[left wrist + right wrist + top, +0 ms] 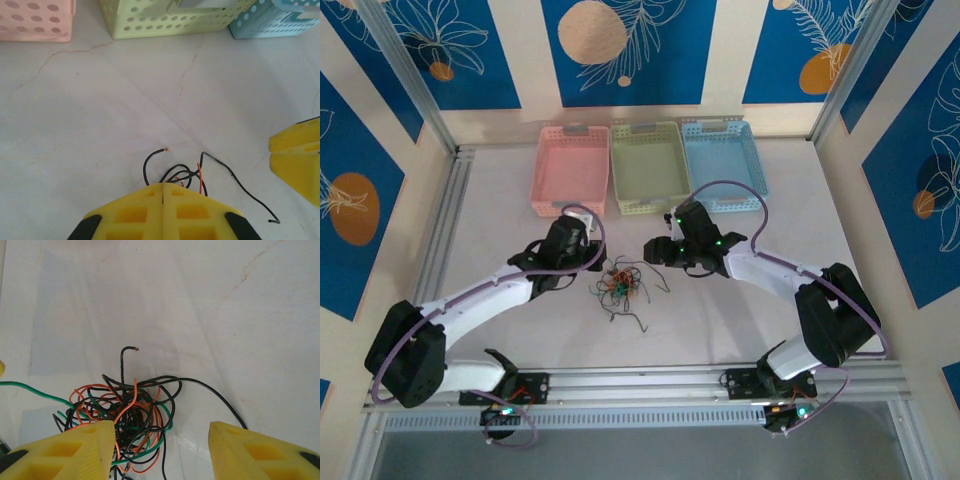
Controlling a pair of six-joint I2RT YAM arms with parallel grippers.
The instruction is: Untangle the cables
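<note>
While the smooth, veined white table (720, 320) looks to offer little grip, a pull from your left gripper (163, 189), clenched at the edge of the cables (125, 412), could drag the whole knot along instead of freeing one strand. Your right gripper (161, 432) hangs released, jaws astride the heap. They lie mid-table between both arms: thin, springy black, orange and green loops.

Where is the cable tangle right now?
In the top view the cables lie knotted on the table, between the left gripper and the right gripper, on the near side of the green basket.
</note>
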